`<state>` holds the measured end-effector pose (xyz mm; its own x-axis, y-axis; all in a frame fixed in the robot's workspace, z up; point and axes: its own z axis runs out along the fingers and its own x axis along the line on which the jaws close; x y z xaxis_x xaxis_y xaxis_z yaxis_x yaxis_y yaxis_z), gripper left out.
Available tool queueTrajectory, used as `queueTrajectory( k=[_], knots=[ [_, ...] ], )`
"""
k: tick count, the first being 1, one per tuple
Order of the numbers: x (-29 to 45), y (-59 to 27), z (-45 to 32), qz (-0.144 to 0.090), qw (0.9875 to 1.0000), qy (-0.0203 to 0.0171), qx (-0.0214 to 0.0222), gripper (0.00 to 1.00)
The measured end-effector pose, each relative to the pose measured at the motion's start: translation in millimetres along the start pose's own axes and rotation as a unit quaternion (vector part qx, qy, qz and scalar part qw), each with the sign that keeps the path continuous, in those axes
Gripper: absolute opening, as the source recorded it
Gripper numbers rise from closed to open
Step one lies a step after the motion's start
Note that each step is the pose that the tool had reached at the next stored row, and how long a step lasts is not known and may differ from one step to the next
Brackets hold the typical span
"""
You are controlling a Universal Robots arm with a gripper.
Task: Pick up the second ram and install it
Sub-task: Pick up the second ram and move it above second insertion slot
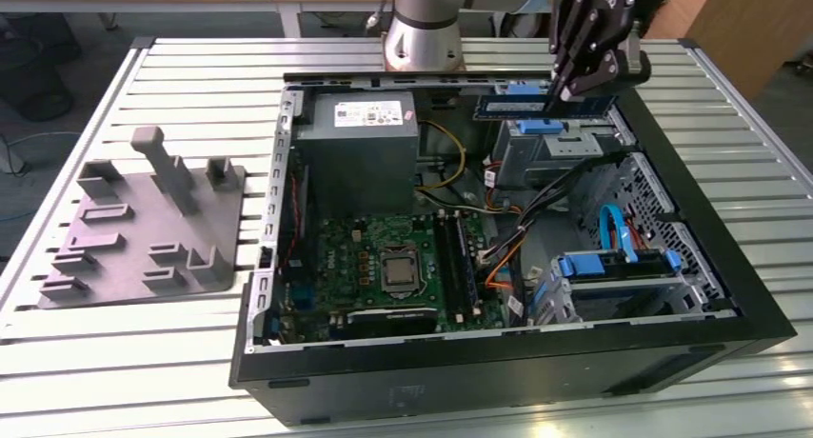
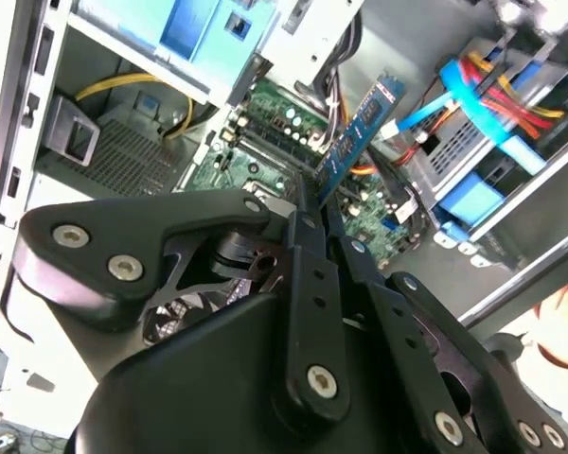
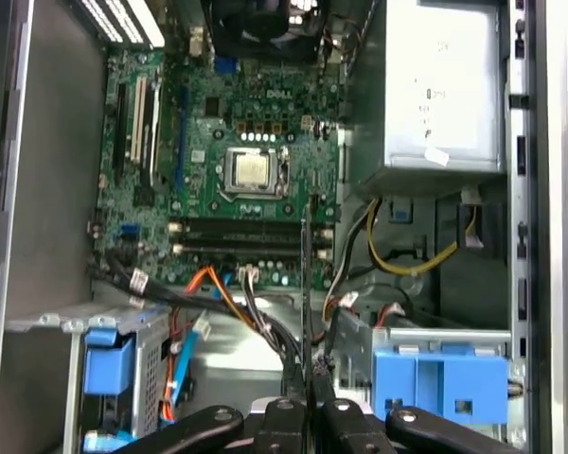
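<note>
Nearest you, the slatted worktop (image 1: 128,362) carries the open computer case (image 1: 508,367), its black wall along the near side. Inside, the green motherboard (image 1: 368,257) lies flat, with the processor socket (image 1: 398,267) in the middle and the long black memory slots (image 1: 458,257) just beside it, toward the exterior view's right. A blue drive caddy (image 1: 616,267) sits further right. Over on the exterior view's left, the grey holder block (image 1: 140,233) rests on the worktop, well apart from the case. Further back stands the grey power supply (image 1: 356,133). And there's your claw (image 1: 559,93), up over the far end of the case, clenched on the second ram (image 1: 515,106). The strip hangs level in the air, poking out toward the exterior view's left, above the drive bay's blue tab (image 1: 540,127) and well clear of the slots. Both wrist views confirm the grip: the fingers pinch one end of the ram (image 2: 360,132), seen edge-on (image 3: 306,284) above the motherboard.
</note>
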<state>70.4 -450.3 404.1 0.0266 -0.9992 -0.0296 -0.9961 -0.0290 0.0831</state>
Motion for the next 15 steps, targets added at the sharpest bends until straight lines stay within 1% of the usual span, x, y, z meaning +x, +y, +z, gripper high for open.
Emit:
queueTrajectory(
  k=[4, 8, 9, 15],
  knots=[
    [-0.1, 16.4, 7.8, 0.000, 1.0000, -0.0001, 0.0000, 0.14],
    [1.3, 26.9, 15.8, 0.000, 1.0000, -0.0001, 0.0000, 0.14],
    [3.0, 28.5, 17.6, 0.000, 1.0000, -0.0001, 0.0000, 0.14],
    [19.6, 34.0, 28.7, 0.000, 1.0000, -0.0001, 0.0000, 0.14]
  ],
)
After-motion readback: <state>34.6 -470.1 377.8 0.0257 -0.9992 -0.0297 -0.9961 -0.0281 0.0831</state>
